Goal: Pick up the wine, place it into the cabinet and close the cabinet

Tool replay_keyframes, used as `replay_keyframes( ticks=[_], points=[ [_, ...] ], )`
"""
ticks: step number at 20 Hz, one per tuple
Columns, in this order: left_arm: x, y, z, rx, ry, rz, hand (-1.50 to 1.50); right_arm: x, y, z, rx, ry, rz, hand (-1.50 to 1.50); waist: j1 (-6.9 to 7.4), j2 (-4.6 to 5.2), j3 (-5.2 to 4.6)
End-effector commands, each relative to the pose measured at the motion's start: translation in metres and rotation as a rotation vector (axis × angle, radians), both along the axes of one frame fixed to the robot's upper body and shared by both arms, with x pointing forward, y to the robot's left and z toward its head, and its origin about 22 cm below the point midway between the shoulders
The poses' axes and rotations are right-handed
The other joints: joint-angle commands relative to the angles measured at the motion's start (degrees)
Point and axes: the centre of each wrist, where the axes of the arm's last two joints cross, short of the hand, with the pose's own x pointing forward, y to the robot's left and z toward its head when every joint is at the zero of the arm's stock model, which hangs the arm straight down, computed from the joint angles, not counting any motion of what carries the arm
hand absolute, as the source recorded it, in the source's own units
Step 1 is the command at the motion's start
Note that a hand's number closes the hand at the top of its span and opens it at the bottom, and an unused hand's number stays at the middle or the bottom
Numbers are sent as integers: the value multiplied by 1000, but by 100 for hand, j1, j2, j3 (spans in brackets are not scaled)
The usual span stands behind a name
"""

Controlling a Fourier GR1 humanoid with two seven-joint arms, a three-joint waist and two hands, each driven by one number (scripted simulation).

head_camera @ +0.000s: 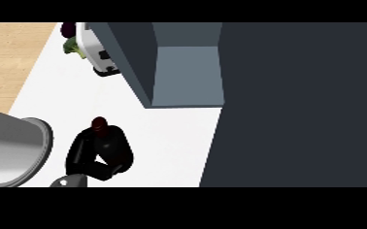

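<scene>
**kitchen_bot_fan:** Starting at the fingers (108, 167): they're curling round the wine (99, 123), still open around the bottle with a gap, its dark body showing as well as the dark red top poking out just beyond them. I'm reading this as the left hand (97, 150), since it's sitting at the left of the view, though the forearm is mostly hidden. The bottle is looking upright, seen from straight above.

**countertop_carl:** Makes sense to be going for it round the body, it's keeping the neck free for going into the cabinet (188, 73). That one is sitting ahead of the fingers and off to their right, its grey inside showing, so it's open and waiting. I can't tell whether the bottle is touching the white counter (165, 136) or hanging just above it.

**kitchen_bot_fan:** Same here. To the left of the fingers a grey rounded rim (39, 140) is curving in, maybe a sink or bowl. Well beyond them, some greenish stuff (72, 46) and a white appliance (97, 53) are sitting at the counter's far edge.

**countertop_carl:** Right hand isn't showing anywhere. I'm guessing it's being kept for the door.
</scene>
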Motion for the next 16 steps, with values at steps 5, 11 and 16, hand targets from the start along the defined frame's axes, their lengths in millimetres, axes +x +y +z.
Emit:
replay_keyframes(
  ticks=[5,11,16],
  points=[
    [-8,-23,2,-90,-15,-114,150,-24,-14,20,29,-95,-32,-150,55,-9,4],
    [9,-45,38,-77,-47,-152,150,-40,-20,20,29,-105,-29,-150,0,-41,9],
    [11,-62,63,-74,-57,-185,150,-28,-18,10,22,-102,-46,-150,52,-4,11]
  ],
)
